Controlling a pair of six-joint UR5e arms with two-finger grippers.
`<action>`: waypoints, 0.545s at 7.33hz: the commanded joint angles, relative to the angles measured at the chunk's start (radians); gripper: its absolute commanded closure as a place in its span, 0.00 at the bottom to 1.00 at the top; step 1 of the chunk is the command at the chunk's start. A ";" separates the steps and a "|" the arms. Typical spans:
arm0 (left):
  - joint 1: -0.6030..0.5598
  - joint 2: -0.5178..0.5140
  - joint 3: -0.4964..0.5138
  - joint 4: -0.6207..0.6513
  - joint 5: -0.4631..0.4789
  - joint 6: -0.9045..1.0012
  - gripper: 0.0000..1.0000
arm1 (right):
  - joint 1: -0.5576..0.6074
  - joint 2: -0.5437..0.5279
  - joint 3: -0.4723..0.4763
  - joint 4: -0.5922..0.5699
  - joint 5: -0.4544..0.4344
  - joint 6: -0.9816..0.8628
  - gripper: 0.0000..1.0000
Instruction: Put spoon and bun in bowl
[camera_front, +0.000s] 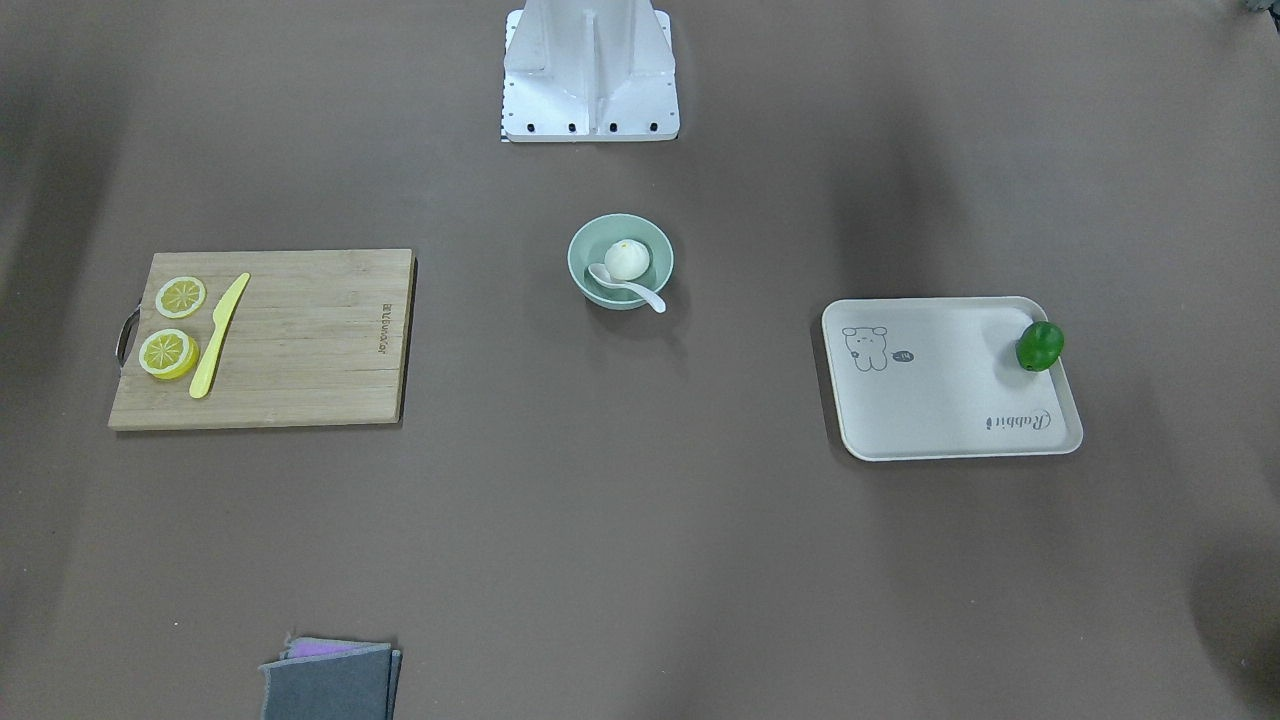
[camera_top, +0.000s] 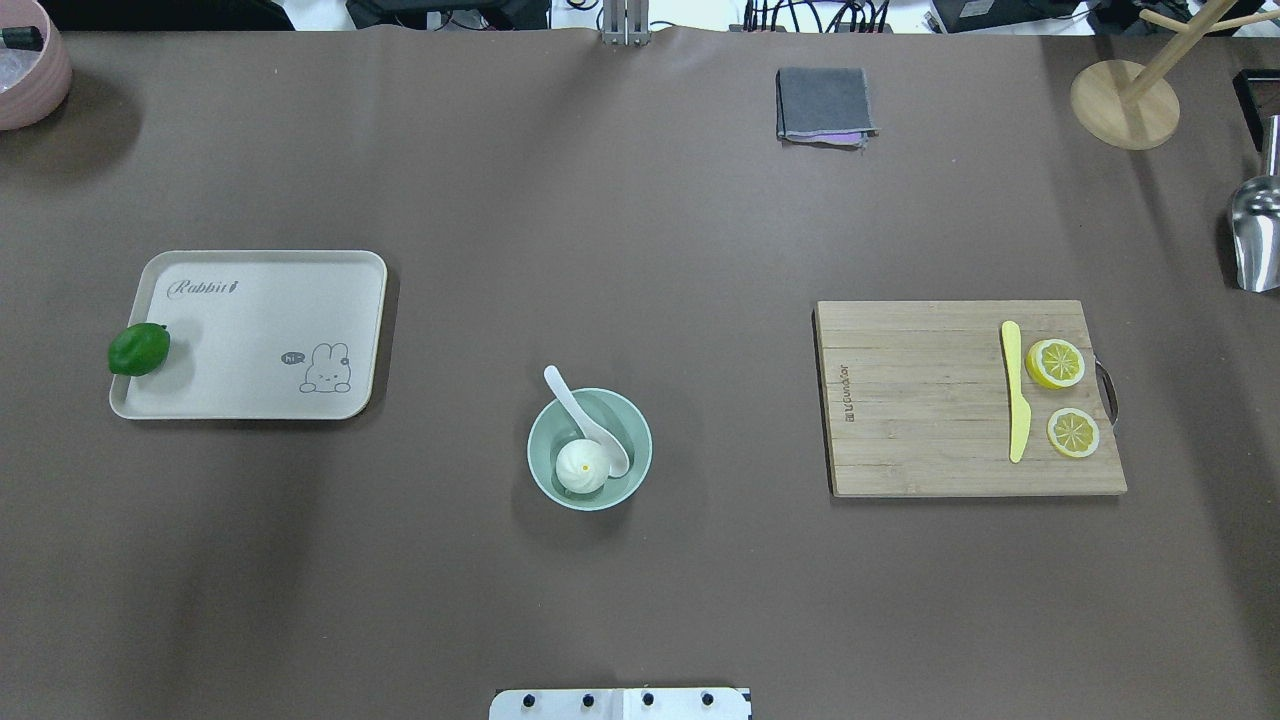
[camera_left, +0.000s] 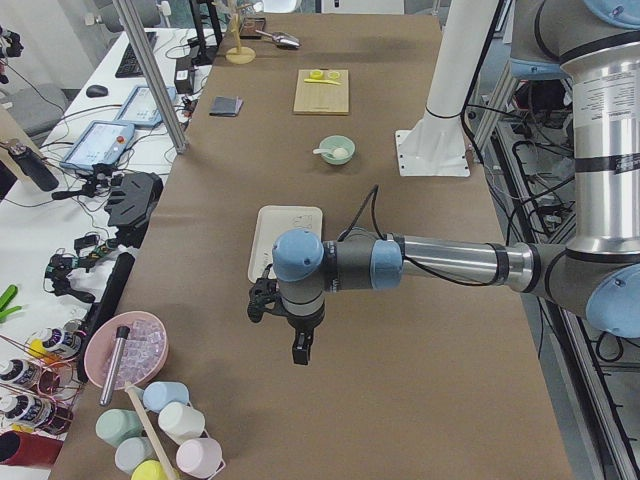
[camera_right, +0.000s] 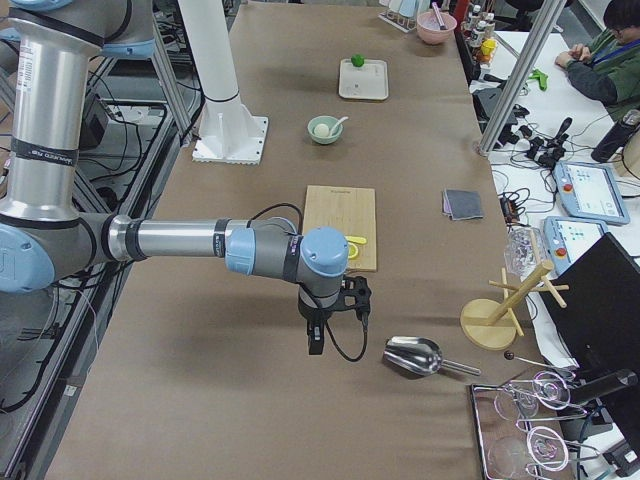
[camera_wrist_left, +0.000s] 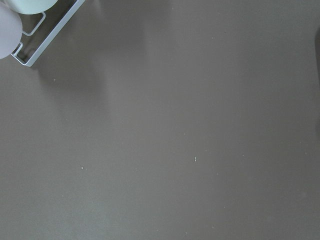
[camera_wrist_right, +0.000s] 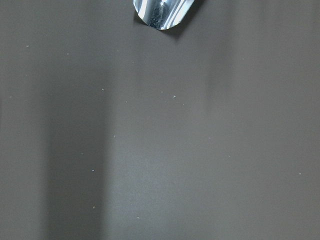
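Observation:
The mint-green bowl (camera_top: 541, 472) stands in the middle of the table near the robot base. The white bun (camera_top: 581, 466) lies inside it. The white spoon (camera_top: 578, 409) has its scoop in the bowl beside the bun, and its handle rests over the rim. Bowl (camera_front: 592, 236), bun (camera_front: 627, 259) and spoon (camera_front: 632, 289) also show in the front-facing view. My left gripper (camera_left: 300, 350) hangs over bare table far from the bowl, seen only in the exterior left view. My right gripper (camera_right: 315, 344) is seen in the exterior right view. I cannot tell whether either is open or shut.
A wooden cutting board (camera_top: 920, 420) carries two lemon slices (camera_top: 1056, 363) and a yellow knife (camera_top: 1016, 400). A cream tray (camera_top: 260, 340) has a green lime (camera_top: 138, 349) at its edge. A folded grey cloth (camera_top: 824, 104), a metal scoop (camera_top: 1256, 235) and a wooden stand (camera_top: 1124, 102) are at the far side.

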 joint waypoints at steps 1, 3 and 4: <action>0.001 0.000 -0.002 0.000 0.000 0.000 0.02 | 0.000 -0.003 -0.003 -0.001 0.018 -0.001 0.00; 0.001 0.000 -0.002 0.000 0.001 0.000 0.02 | 0.000 -0.003 -0.016 0.001 0.018 0.001 0.00; 0.001 0.000 -0.002 0.000 0.003 0.000 0.02 | 0.000 -0.003 -0.029 0.002 0.015 -0.001 0.00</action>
